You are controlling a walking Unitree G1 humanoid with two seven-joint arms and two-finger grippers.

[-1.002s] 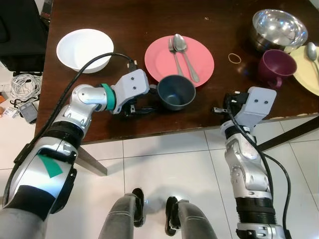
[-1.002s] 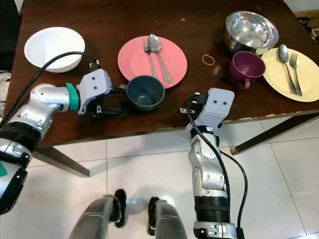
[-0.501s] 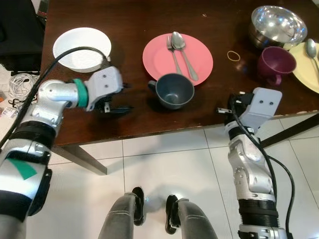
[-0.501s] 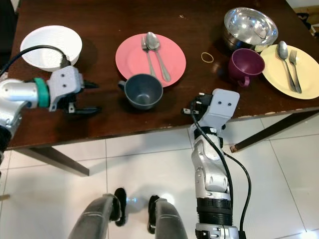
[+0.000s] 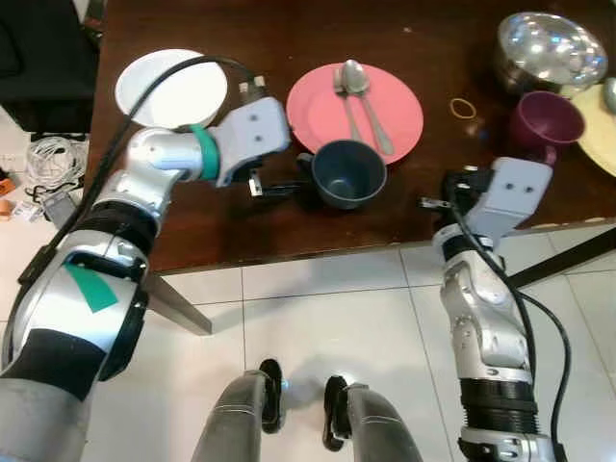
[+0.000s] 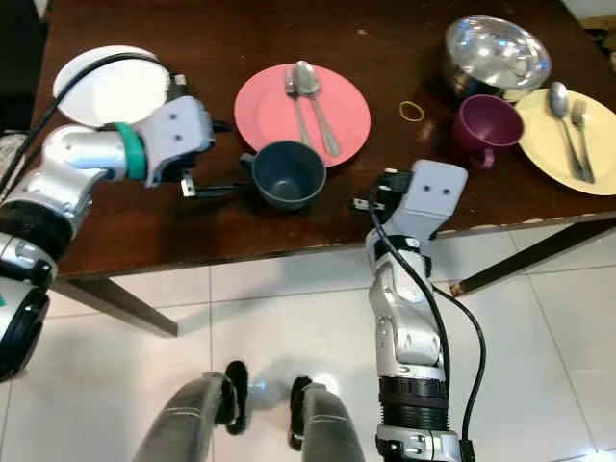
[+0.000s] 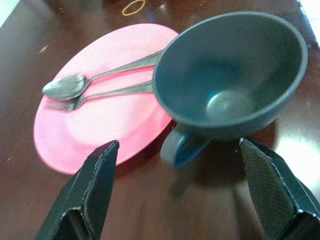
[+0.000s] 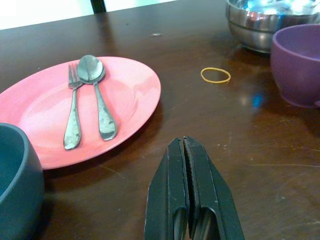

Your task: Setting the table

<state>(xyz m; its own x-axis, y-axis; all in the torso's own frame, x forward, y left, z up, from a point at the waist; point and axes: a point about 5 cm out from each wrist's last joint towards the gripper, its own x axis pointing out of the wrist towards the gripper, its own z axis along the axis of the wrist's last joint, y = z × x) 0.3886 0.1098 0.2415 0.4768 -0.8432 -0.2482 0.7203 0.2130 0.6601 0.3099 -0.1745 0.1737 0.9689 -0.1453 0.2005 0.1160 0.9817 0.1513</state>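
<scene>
Dark wooden table [image 5: 241, 29]: glossy slate-blue cup [image 7: 235, 75], upright, empty; left jaws spread, right pressed together.

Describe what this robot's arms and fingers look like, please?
Both arms are jointed silver metal with black bands. The left arm wears a teal ring at its wrist and a teal patch higher up; a black cable loops along each. Grey boxy wrist housings carry the left gripper and right gripper, each with two long, black, textured fingers.
</scene>
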